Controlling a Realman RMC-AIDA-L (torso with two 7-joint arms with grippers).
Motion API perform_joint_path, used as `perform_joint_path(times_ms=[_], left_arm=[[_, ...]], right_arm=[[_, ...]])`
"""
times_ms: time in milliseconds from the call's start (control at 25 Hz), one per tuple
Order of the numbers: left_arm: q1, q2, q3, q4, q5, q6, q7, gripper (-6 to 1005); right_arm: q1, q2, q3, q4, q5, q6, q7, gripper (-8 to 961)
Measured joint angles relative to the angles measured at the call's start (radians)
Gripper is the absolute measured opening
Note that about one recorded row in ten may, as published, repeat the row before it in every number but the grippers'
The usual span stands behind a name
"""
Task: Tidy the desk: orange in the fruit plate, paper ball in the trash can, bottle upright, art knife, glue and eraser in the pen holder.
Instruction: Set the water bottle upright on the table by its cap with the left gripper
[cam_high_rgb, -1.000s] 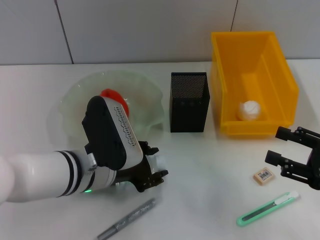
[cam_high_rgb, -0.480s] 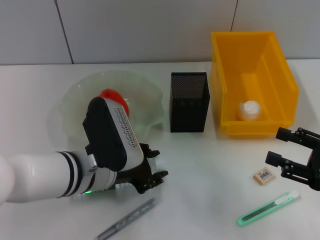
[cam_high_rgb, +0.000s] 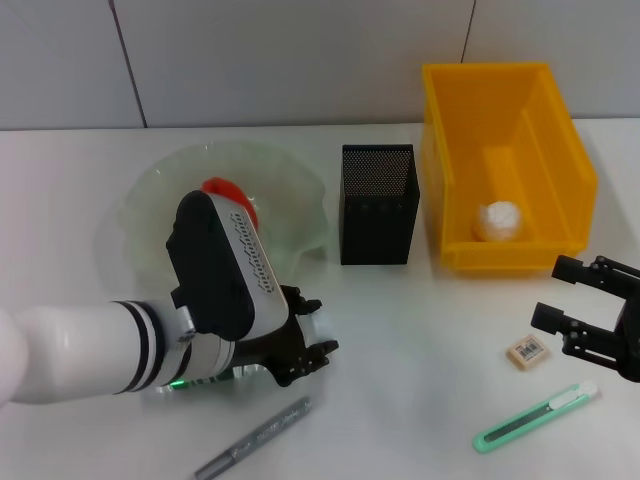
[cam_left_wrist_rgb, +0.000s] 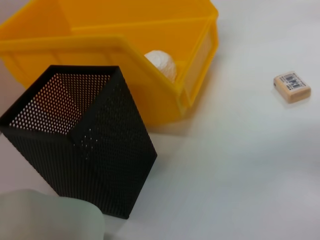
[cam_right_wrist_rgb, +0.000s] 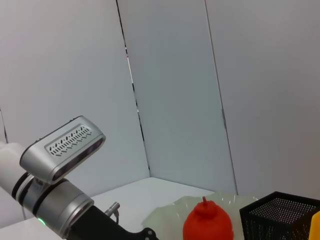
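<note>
1. Since the earlier frame almost nothing has shifted: the left claw (cam_high_rgb: 305, 345) has crept a touch toward the bench's near edge, and the right claw (cam_high_rgb: 590, 315) has kept its place near the bench's right edge.
2. The left claw sits low over the bench (cam_high_rgb: 420, 380), just in front of the fruit plate (cam_high_rgb: 150, 195); whether its fingers are apart or together I cannot tell, and a pale rounded thing shows faintly beside them.
3. The right claw hovers with its fingers spread apart, holding nothing.
4. One eraser (cam_high_rgb: 527, 351) lies flat just beside the right claw.
5. One art knife (cam_high_rgb: 535, 417) lies near the front right corner, its long axis slanting from near-left to far-right, white end toward the right edge.
6. One grey pen (cam_high_rgb: 255, 438) lies at the near edge, slanting the same way.
7. One orange (cam_high_rgb: 228, 192) rests in the fruit plate.
8. One paper ball (cam_high_rgb: 498, 220) lies inside the yellow trash can (cam_high_rgb: 560, 140).
9. One black mesh pen holder (cam_high_rgb: 379, 205) stands upright between plate and can.
</note>
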Motion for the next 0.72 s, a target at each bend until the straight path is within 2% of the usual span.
perform_joint_path(times_ms=[360, 720], left_arm=[[0.003, 0.001, -0.002, 0.02, 0.0, 0.026, 0.001, 465], [0.062, 0.001, -0.014, 0.126, -0.003, 0.037, -0.002, 459]], right_arm=[[-0.001, 0.001, 0.001, 0.0, 0.0, -0.002, -0.001, 706], [-0.002, 0.001, 0.002, 0.0, 0.0, -0.009, -0.002, 705]])
